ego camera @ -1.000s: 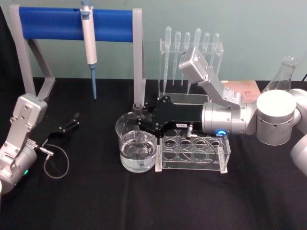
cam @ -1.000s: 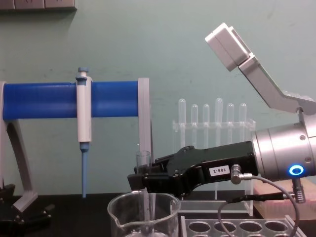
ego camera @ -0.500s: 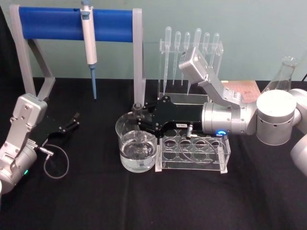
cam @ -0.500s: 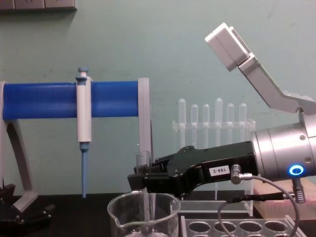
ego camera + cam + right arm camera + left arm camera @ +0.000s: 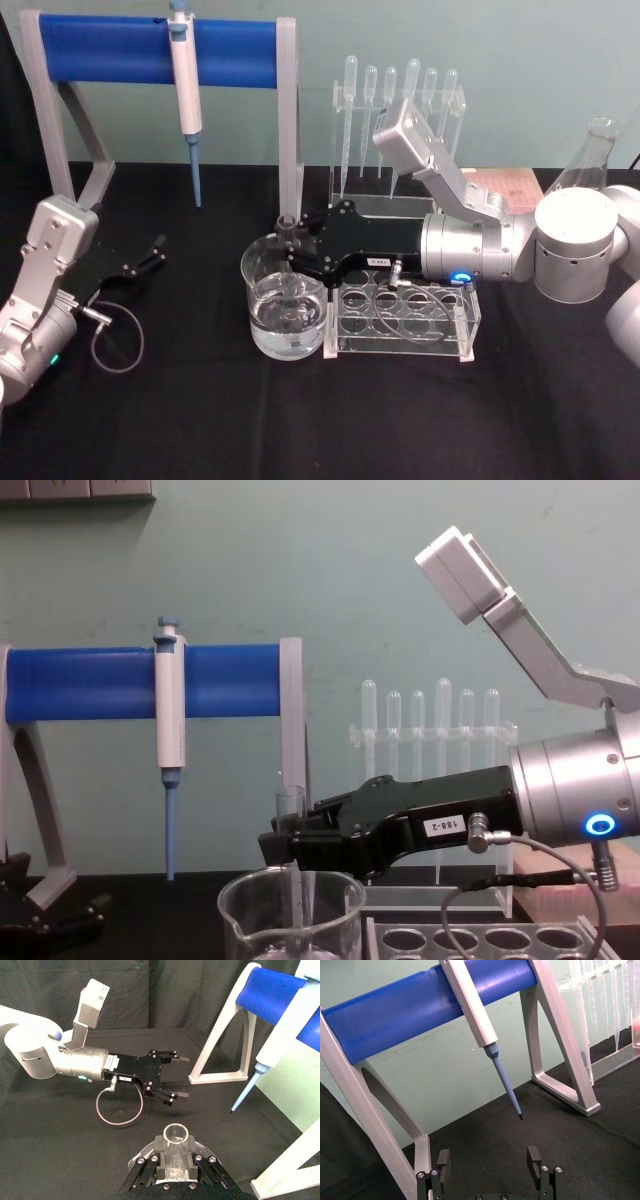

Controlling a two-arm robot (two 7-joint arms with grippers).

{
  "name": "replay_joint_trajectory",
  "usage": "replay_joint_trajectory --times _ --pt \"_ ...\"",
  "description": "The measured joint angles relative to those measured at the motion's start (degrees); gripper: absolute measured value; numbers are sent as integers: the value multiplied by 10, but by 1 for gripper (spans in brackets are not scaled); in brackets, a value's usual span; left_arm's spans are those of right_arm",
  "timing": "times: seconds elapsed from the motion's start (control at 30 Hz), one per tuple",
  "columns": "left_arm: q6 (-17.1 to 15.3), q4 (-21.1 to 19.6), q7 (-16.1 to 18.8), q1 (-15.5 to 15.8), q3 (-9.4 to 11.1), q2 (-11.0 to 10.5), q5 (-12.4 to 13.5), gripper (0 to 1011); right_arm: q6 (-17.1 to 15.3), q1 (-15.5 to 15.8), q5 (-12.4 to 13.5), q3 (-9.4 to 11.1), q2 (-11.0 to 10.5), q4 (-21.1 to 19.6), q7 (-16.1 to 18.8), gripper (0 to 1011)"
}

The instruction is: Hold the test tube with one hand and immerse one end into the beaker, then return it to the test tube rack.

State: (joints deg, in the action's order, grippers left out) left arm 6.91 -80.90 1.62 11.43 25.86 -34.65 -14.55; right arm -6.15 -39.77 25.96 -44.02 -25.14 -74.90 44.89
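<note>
The right gripper [image 5: 287,243] is clamped on the tube [image 5: 290,802] just under its rim, holding it upright over the beaker [image 5: 285,312] with the lower end dipped inside. The left gripper [image 5: 155,251] is parked above the table [image 5: 200,420], jaws spread wide.

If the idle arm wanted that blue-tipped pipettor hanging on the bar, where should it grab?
Probably the white body, just below the blue bar, approached from the front. It hangs upright with flat sides, and the blue tip is too thin.
</note>
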Motion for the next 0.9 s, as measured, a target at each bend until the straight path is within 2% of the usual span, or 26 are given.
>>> replay_joint_trajectory --times 0.13,0.37,0.7,0.9 --pt "0 0 0 0 0 0 0 1000 0 0 0 0 0 0 0 238" --pt "0 0 0 0 0 0 0 1000 -6 0 -2 11 -17 -41 0 238" --pt "0 0 0 0 0 0 0 1000 -32 -5 24 32 -53 -127 6 238" --pt "0 0 0 0 0 0 0 1000 -51 -2 34 44 -86 -189 -9 238"
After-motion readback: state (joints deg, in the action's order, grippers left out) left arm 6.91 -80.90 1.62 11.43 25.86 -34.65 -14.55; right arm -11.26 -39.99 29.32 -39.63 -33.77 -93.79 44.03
